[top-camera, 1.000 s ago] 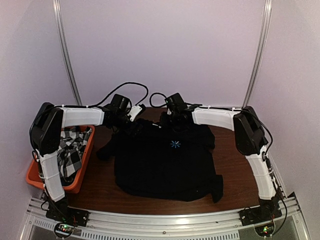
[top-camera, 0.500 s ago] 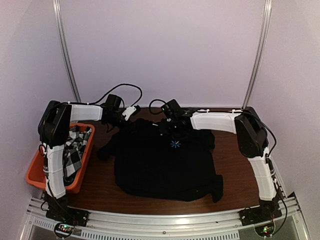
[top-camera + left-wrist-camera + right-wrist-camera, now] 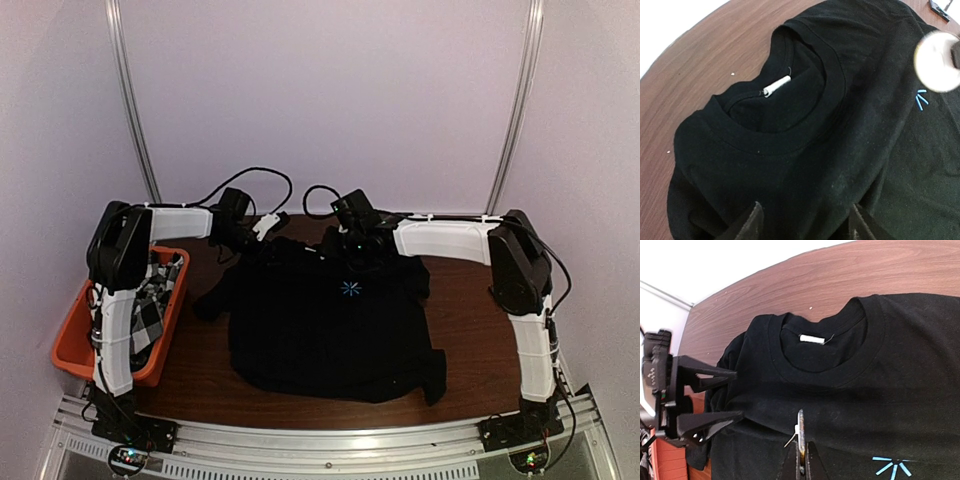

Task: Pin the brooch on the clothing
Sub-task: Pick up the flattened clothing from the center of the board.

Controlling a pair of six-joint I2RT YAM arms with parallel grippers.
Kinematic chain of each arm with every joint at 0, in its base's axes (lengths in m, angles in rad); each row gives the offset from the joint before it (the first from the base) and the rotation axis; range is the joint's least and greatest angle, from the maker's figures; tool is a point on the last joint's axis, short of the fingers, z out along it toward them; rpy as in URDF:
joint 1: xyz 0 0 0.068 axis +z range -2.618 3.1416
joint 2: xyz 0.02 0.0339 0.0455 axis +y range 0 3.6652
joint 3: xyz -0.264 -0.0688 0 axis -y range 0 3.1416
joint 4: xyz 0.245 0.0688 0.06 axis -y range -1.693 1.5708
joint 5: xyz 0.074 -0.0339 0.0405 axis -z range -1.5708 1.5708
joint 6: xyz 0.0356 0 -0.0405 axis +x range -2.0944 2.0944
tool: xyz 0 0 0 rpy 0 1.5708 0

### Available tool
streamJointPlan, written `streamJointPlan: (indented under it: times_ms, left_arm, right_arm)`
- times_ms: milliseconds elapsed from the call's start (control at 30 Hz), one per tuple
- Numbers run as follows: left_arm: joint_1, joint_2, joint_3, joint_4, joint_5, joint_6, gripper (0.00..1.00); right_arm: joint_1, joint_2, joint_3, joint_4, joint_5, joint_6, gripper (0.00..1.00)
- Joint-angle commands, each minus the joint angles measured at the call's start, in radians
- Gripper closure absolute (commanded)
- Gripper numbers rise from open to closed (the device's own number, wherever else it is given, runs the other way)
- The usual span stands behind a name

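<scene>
We're clamping the brooch (image 3: 801,430) in the right fingers (image 3: 791,467), left fingers (image 3: 754,222) apart astride the T-shirt (image 3: 330,330) shoulder; best pinching cloth taut there before angling the pin in shallow.

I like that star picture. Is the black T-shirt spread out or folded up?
Spread out. The T-shirt lies open on the table, its starburst print facing up and its collar showing.

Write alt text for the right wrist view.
The right gripper pinches a thin brooch edge-on over the chest of a black T-shirt, below its collar. At the left, the left gripper stands open astride the shirt's shoulder, with the brown table beyond.
</scene>
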Motion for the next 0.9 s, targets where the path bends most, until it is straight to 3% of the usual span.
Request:
streamJointPlan:
  times_ms: [0,200,300,467,533,867]
  left_arm:
    - [-0.016,0.066,0.044,-0.047,0.030,0.013,0.43]
    - [-0.024,0.080,0.043,-0.057,0.017,0.013,0.54]
    - [-0.025,0.082,0.045,-0.056,0.004,0.005,0.70]
    - [-0.025,0.070,0.050,-0.053,0.032,-0.028,0.86]
    - [-0.031,0.054,0.038,-0.038,0.032,-0.050,0.99]
    - [-0.080,-0.092,-0.095,0.093,-0.003,-0.169,1.00]
  right_arm:
    - [-0.002,-0.005,-0.015,0.015,-0.039,0.002,1.00]
    - [-0.001,-0.011,-0.022,0.015,-0.052,-0.006,1.00]
    - [-0.002,-0.011,-0.032,0.026,-0.062,-0.006,1.00]
    - [-0.003,0.009,-0.030,0.031,-0.079,0.002,1.00]
    - [-0.002,0.031,-0.011,0.019,-0.087,0.010,1.00]
    - [-0.001,0.101,0.023,0.031,-0.150,0.081,1.00]
